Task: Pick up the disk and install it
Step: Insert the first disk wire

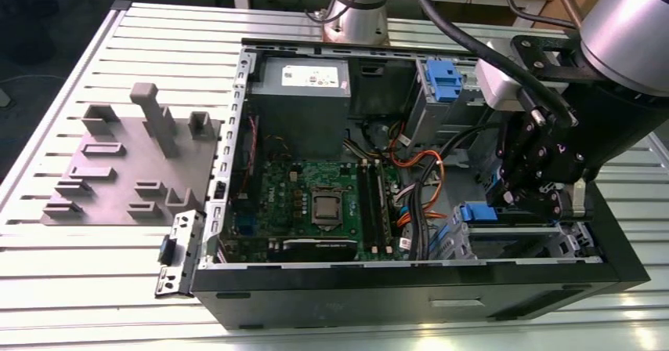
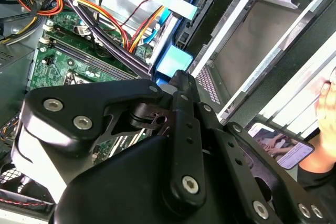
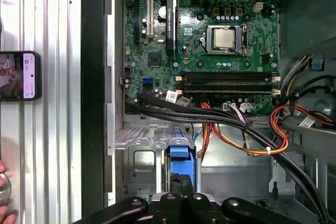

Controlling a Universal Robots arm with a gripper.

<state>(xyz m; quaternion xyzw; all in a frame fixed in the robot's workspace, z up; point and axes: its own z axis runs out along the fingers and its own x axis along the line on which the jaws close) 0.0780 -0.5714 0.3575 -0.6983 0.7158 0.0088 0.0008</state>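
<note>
Deep in the open computer case (image 1: 418,276), the exterior view shows us the gripper (image 1: 519,198) lowered at the drive cage (image 1: 512,237) toward that view's right, with the disk (image 1: 478,212), blue carrier showing, just beside it. In the second wrist view the gripper (image 2: 181,80) meets the disk (image 2: 173,60); we cannot tell whether it clasps it. In the first wrist view, cables (image 3: 220,121) run just beside the disk (image 3: 180,153). If tilted, we judge it could jam in the cage or snag them.
</note>
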